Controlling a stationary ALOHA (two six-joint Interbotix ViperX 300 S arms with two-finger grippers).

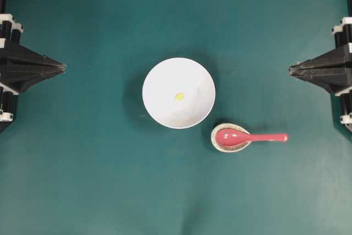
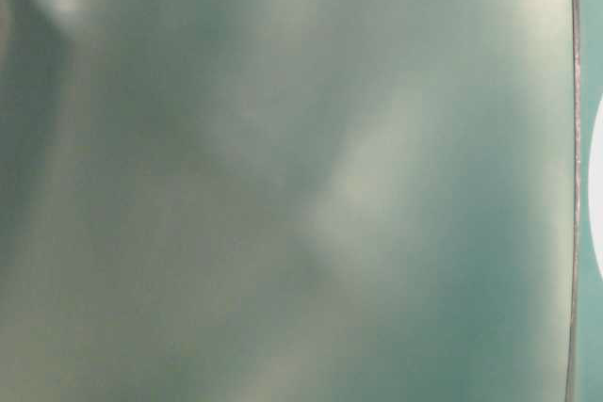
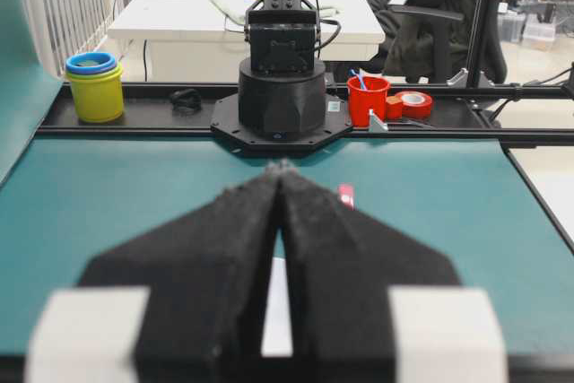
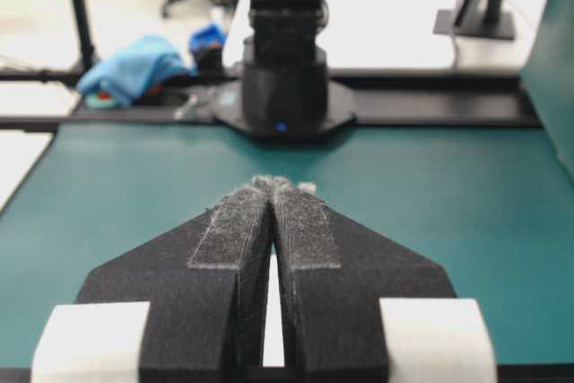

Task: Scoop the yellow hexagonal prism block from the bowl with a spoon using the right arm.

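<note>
Near the middle of the green table (image 1: 82,180), the bowl (image 1: 165,108) is sitting upright, and the yellow hexagonal prism block (image 1: 179,97) is lying alone on its white floor, close to the centre. Just beside the bowl's lower right rim, the spoon (image 1: 250,137) is resting with its scoop in a small speckled dish (image 1: 220,146) and its straight handle sticking out level toward the right, past the dish's edge. The dish is lying very near the bowl, though whether they are touching cannot be told. At the right edge of the overhead view, the right gripper (image 1: 290,70) is waiting well apart from the spoon, its two fingers pressed together to a point and gripping nothing. At the opposite edge, the left gripper (image 1: 64,67) is mirroring it, fingers likewise pinched together and empty. Both tips are pointing inward toward the bowl. The table-level view is giving only a green blur
</note>
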